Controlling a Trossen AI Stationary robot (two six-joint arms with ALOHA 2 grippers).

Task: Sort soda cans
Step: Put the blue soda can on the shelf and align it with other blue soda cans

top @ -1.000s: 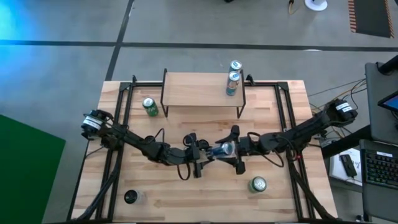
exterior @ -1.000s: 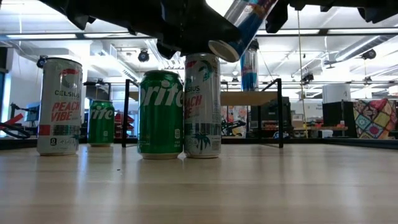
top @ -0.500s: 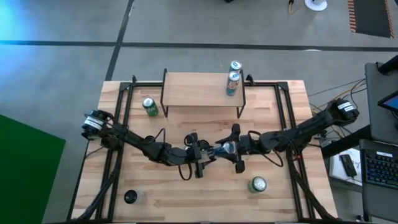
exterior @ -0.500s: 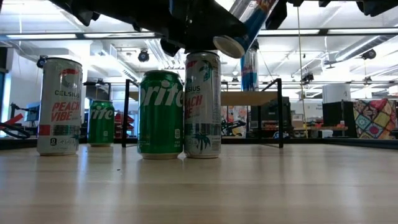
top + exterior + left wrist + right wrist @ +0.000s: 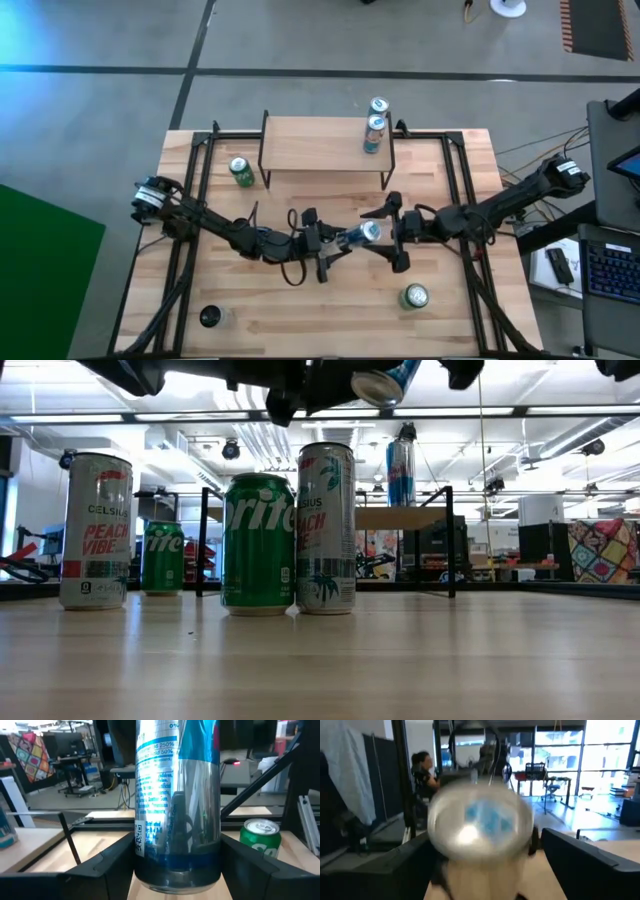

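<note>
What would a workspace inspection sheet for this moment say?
Surface: wooden table with a raised shelf at the back.
Job's things: blue and silver can held in the air mid-table; two shelf cans; green can beside the shelf; second green can and dark can near the front.
Clutter: nothing seen.
Grippers: left gripper shut on the blue and silver can; right gripper open at its other end.
Cables: loose cables off the table's right edge.
Surroundings: keyboard; seated person.
</note>
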